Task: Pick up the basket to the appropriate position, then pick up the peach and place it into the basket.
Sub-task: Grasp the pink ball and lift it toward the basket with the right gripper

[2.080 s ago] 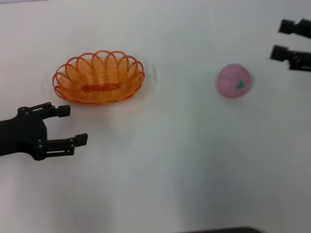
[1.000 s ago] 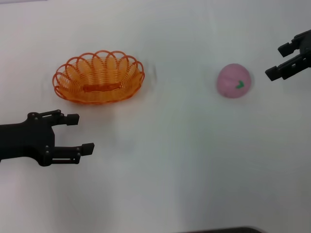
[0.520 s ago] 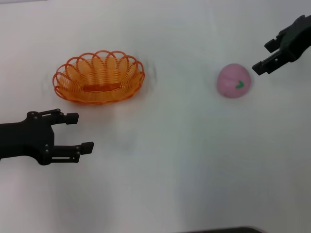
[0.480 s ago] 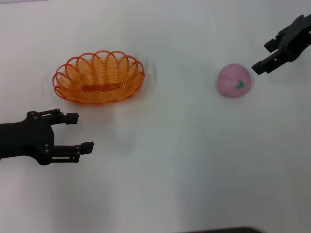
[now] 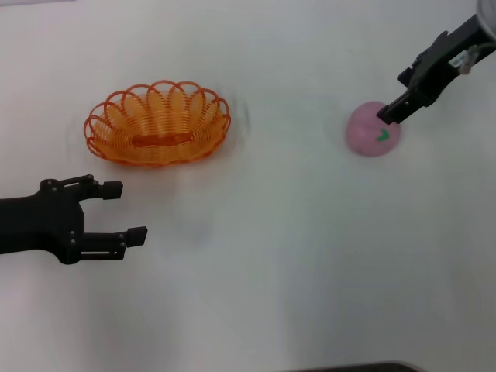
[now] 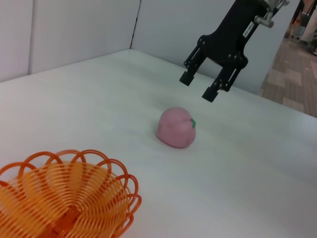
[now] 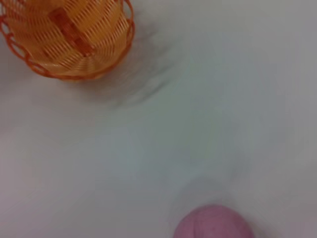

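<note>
The right gripper (image 5: 395,101) hangs with its fingers spread just above the peach (image 5: 373,130), which sits on the surface (image 5: 271,256) directly below and a little inward of its tips; it is plainly the nearer arm. The left gripper (image 5: 120,211), also spread wide and holding nothing, waits just short of the basket (image 5: 158,123); the peach lies well apart from it.

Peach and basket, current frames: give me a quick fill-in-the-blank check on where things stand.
1. The peach lies on the ____, not in the basket.
2. The right gripper hovers above the peach with its jaws ____.
3. The left gripper, jaws open, holds ____.

Missing words: table; open; nothing
</note>
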